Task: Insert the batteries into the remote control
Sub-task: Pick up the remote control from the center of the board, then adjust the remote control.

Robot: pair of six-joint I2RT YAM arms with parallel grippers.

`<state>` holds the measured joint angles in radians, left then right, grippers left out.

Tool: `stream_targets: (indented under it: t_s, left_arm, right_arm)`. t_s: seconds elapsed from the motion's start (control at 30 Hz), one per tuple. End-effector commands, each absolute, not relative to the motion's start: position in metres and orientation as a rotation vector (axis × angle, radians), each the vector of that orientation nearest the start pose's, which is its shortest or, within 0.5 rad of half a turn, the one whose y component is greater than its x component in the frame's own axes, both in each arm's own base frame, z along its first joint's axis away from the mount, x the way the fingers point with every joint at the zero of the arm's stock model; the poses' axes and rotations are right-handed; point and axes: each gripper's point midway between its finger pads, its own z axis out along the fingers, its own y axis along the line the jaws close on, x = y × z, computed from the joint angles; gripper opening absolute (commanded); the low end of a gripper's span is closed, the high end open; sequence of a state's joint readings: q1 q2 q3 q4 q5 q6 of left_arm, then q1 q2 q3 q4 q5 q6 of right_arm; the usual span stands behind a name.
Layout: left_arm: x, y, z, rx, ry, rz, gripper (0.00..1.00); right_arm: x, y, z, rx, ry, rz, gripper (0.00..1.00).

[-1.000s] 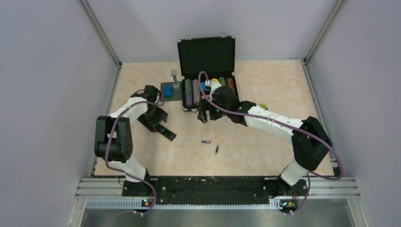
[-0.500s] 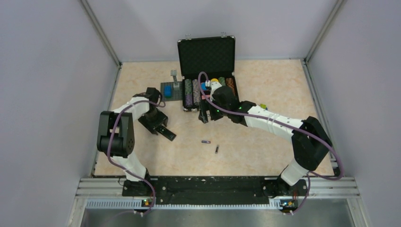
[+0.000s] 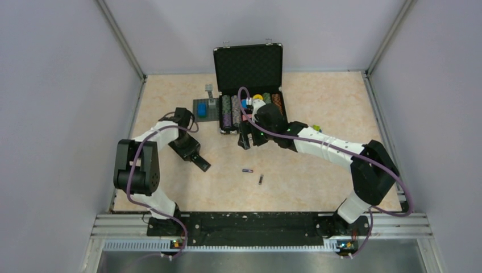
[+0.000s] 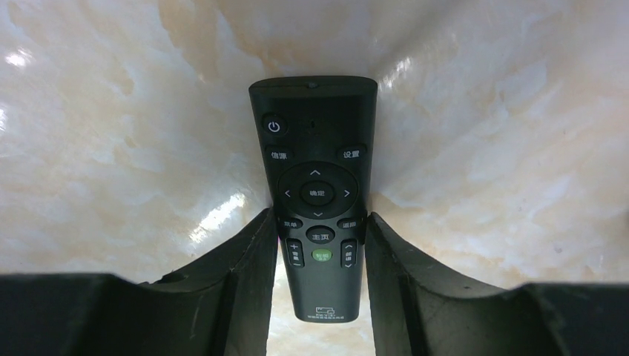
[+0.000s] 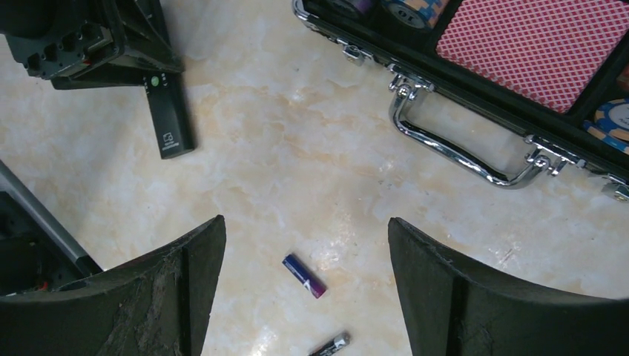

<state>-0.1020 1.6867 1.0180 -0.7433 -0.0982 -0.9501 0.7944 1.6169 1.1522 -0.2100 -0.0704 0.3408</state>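
The left claw [image 3: 193, 156] [image 4: 319, 222] is clamped on the remote [image 3: 200, 162] [image 4: 315, 170], one finger pressed to each long side of its lower half. The remote lies button-face up, off the front-left of the case [image 3: 248, 68] [image 5: 445, 81] and well apart from it. Whether it rests on the table [image 3: 318, 102] cannot be told. The right claw [image 3: 244, 139] [image 5: 305, 226] hangs just in front of the case's front edge, near its chrome handle [image 5: 460, 152]. Its fingers are spread wide and grip nothing. The batteries [image 3: 247, 170] [image 5: 303, 275] lie loose on the table farther out in front of the case, near each other but not touching.
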Motion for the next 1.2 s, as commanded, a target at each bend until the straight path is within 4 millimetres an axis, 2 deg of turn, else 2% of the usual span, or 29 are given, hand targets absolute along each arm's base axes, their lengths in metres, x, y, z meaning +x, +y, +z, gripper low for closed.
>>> stream_targets:
  t_s: [0.0,0.27,0.47,0.63,0.7,0.83,1.03,1.1,1.17]
  left_arm:
    - [0.300,-0.062,0.033,-1.119,2.617,-0.110,0.08]
    - [0.301,-0.085,0.077,-1.075,2.477,-0.311,0.02]
    - [0.302,-0.106,0.113,-1.039,2.417,-0.517,0.02]
    - [0.303,-0.121,0.132,-1.030,2.394,-0.656,0.02]
    - [0.304,-0.124,0.138,-1.026,2.383,-0.691,0.02]
    - [0.305,-0.128,0.149,-1.017,2.368,-0.731,0.02]
    - [0.305,-0.133,0.153,-1.022,2.365,-0.773,0.02]
    - [0.305,-0.135,0.154,-1.024,2.365,-0.793,0.02]
    - [0.305,-0.137,0.155,-1.024,2.363,-0.811,0.02]
  right_arm:
    - [0.295,0.362,0.161,-0.610,2.191,0.807,0.79]
    - [0.277,0.400,0.175,-0.688,2.124,1.093,0.79]
    - [0.269,0.426,0.183,-0.721,2.070,1.205,0.80]
    - [0.261,0.449,0.193,-0.742,2.023,1.300,0.80]
    - [0.258,0.455,0.189,-0.751,2.033,1.309,0.80]
    - [0.255,0.457,0.168,-0.756,2.093,1.254,0.77]
    - [0.254,0.462,0.152,-0.785,2.117,1.201,0.72]
    - [0.253,0.465,0.147,-0.800,2.129,1.194,0.66]
    - [0.251,0.467,0.143,-0.809,2.137,1.195,0.54]
